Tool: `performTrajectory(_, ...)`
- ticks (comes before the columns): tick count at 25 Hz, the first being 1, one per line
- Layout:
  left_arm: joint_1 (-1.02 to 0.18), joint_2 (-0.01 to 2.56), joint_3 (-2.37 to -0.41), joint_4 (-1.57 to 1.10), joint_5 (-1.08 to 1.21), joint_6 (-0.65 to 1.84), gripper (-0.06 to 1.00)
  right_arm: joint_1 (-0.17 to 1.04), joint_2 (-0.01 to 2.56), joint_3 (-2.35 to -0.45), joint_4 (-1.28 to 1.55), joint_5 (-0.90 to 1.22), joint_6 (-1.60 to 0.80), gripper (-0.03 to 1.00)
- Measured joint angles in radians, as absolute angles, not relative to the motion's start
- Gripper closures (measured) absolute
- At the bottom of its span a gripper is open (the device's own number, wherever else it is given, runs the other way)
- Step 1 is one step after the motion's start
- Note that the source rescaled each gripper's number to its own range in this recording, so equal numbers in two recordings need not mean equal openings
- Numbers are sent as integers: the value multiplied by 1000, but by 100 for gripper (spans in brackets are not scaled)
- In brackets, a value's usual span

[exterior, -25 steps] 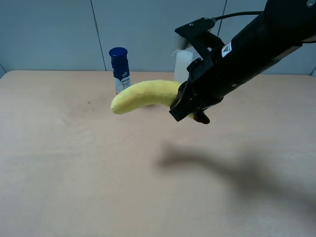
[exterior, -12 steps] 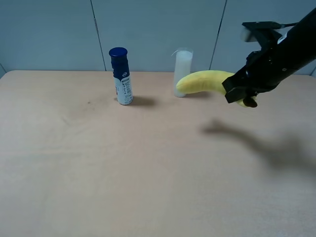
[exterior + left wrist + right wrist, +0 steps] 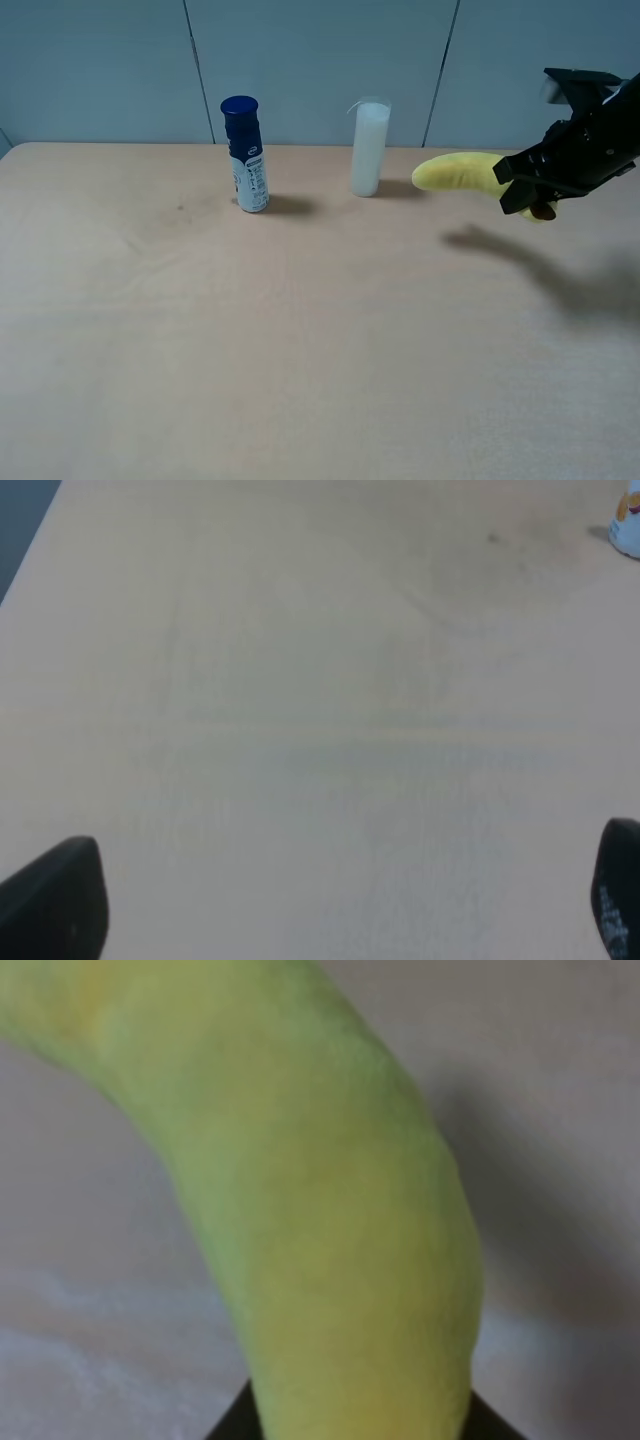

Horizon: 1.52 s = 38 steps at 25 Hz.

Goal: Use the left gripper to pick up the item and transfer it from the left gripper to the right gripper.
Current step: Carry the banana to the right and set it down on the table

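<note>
At the frame's far right, my right gripper (image 3: 525,195) pinches a curved, fuzzy yellow banana (image 3: 460,172) by its brown tip; my left gripper (image 3: 335,900) has jaws wide, empty.

The right arm (image 3: 603,135) comes in from the right side of the high view and hangs in the air above the tabletop (image 3: 300,360). The right end effector (image 3: 524,193) points mostly down and a little toward the middle. Its fingers are squeezed tight on the yellow banana (image 3: 458,172), near the brown stem end. The left end effector (image 3: 335,910) shows only in its own wrist view, high over the tabletop, with its two black fingertips (image 3: 50,905) spread far apart
</note>
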State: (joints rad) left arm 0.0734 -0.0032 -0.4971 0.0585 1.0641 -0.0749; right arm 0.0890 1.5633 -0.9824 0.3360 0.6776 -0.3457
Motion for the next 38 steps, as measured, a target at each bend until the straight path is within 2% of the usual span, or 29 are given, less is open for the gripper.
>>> performTrajectory(6,73,-3,-497,58,1064,-75,-1,83,1638,-968,390,672,-391,95)
performTrajectory(17,73,-3,-497,59,1064,-75,-1,112,1706,-928,592,701,-629,95)
performTrajectory(26,73,-3,-497,61,1064,-75,-1,207,1707,-783,601,531,-735,95)
performTrajectory(35,73,-3,-497,61,1064,-75,-1,211,1707,-752,595,467,-735,94)
performTrajectory(36,73,-3,-497,61,1064,-75,-1,211,1707,-752,594,466,-735,90)
performTrajectory(37,73,-3,-497,61,1064,-75,-1,211,1707,-752,594,465,-735,80)
performTrajectory(38,73,-3,-497,61,1064,-75,-1,211,1707,-752,594,464,-735,62)
